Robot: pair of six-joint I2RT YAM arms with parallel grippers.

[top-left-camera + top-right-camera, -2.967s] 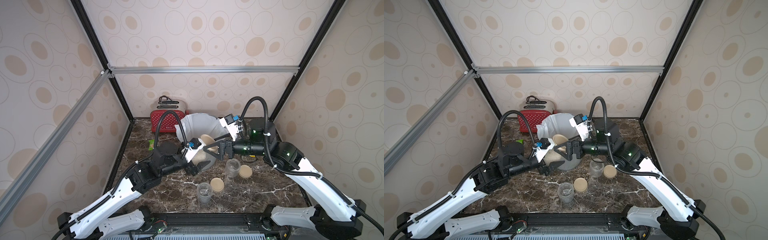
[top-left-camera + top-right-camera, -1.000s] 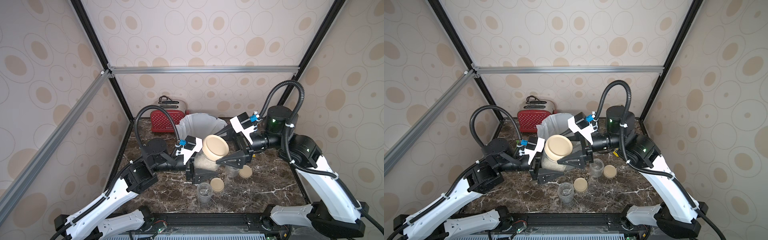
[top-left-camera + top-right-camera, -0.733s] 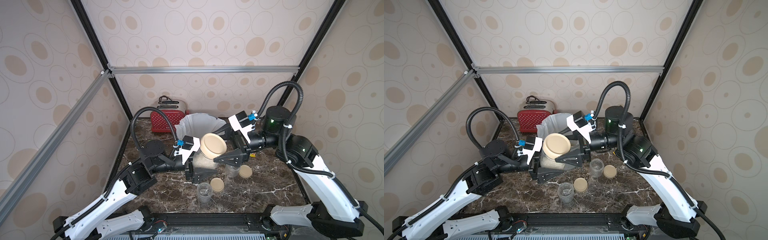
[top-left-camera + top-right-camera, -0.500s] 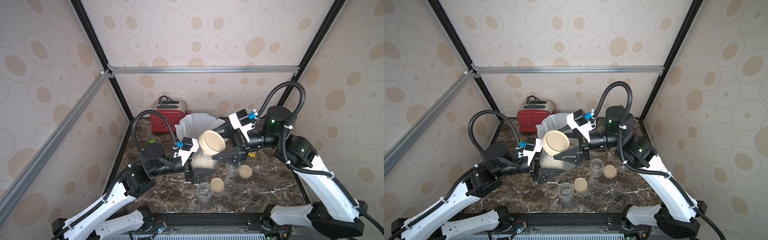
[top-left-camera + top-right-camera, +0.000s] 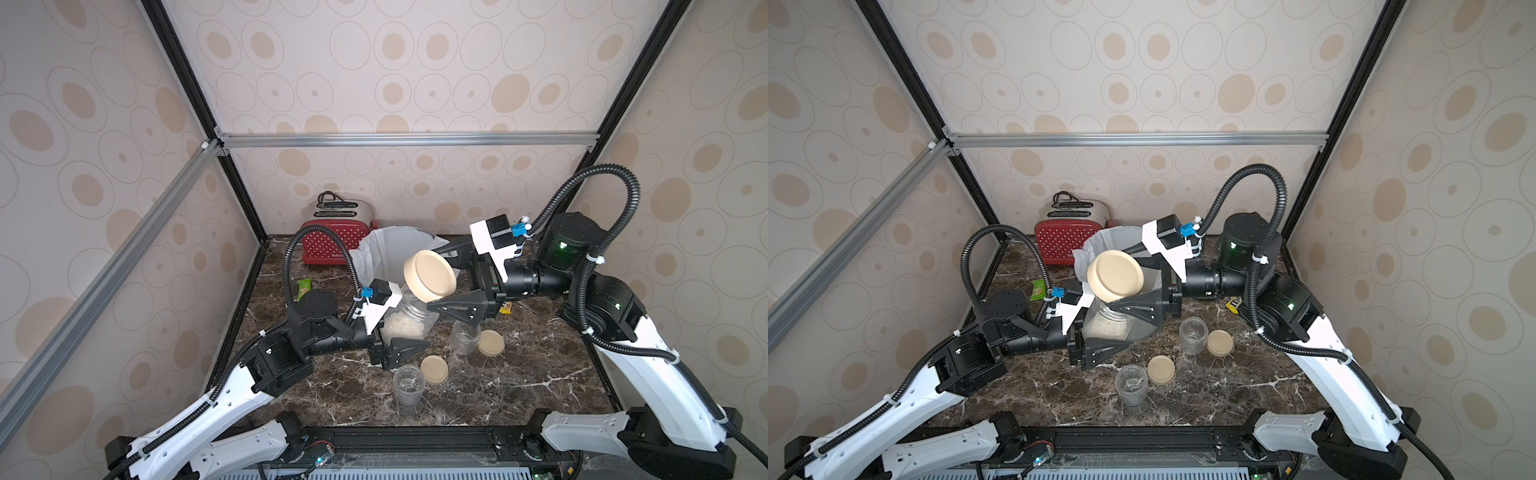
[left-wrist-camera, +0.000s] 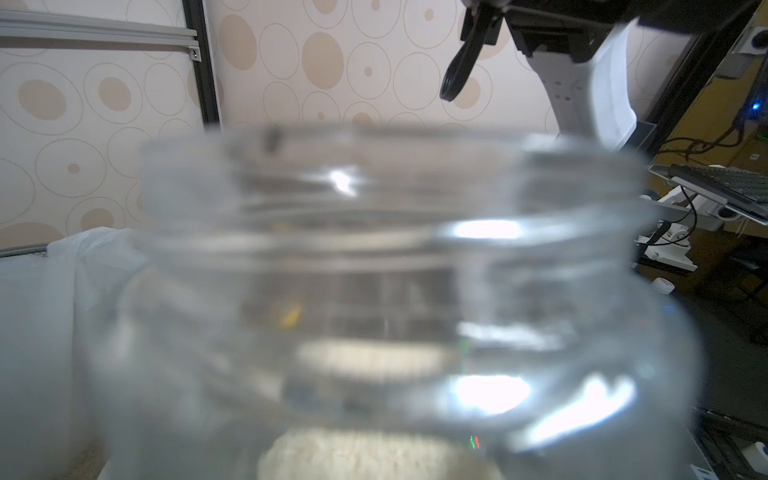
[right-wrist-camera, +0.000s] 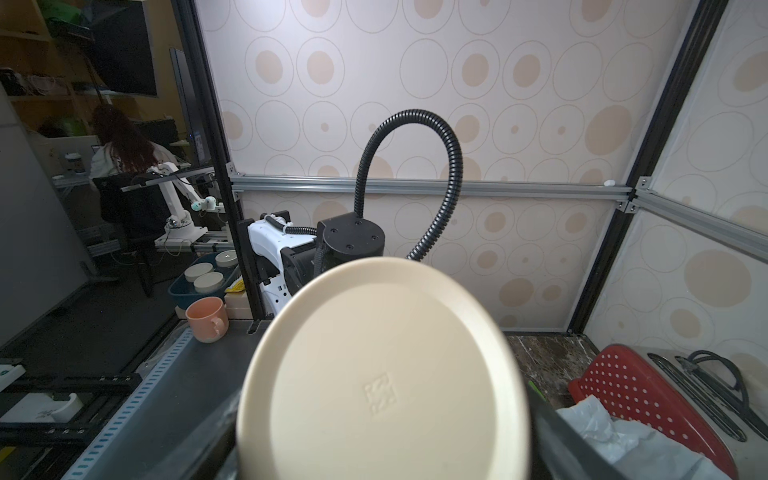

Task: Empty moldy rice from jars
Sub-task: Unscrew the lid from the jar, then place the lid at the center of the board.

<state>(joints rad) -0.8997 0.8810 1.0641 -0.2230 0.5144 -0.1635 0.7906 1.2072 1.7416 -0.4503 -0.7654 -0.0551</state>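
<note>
My left gripper (image 5: pixel 405 330) (image 5: pixel 1100 336) is shut on a clear glass jar (image 5: pixel 409 320) (image 5: pixel 1106 322) (image 6: pixel 395 291), held tilted above the table in front of the bin. Its mouth is uncovered and moldy rice (image 5: pixel 401 328) (image 6: pixel 374 457) fills its lower part. Just above that mouth, my right gripper (image 5: pixel 435 279) (image 5: pixel 1121 279) (image 7: pixel 386 436) is shut on the jar's round beige lid (image 5: pixel 430 276) (image 5: pixel 1116 274) (image 7: pixel 382 374), clear of the glass. Two more jars (image 5: pixel 409 384) (image 5: pixel 465 336) stand uncapped on the table and look empty. A loose lid (image 5: pixel 434 369) (image 5: pixel 491 343) lies beside each.
The mesh bin with white liner (image 5: pixel 390 245) (image 5: pixel 1100 245) stands at the back, right behind the held jar. A red toaster (image 5: pixel 332 245) (image 7: pixel 636 395) sits to its left. A green packet (image 5: pixel 304 286) and a yellow packet (image 5: pixel 506 306) lie on the marble.
The left arm has raised the jar from beside the bin. Over the last second the right gripper has carried the lid a little higher, off the jar's mouth.
</note>
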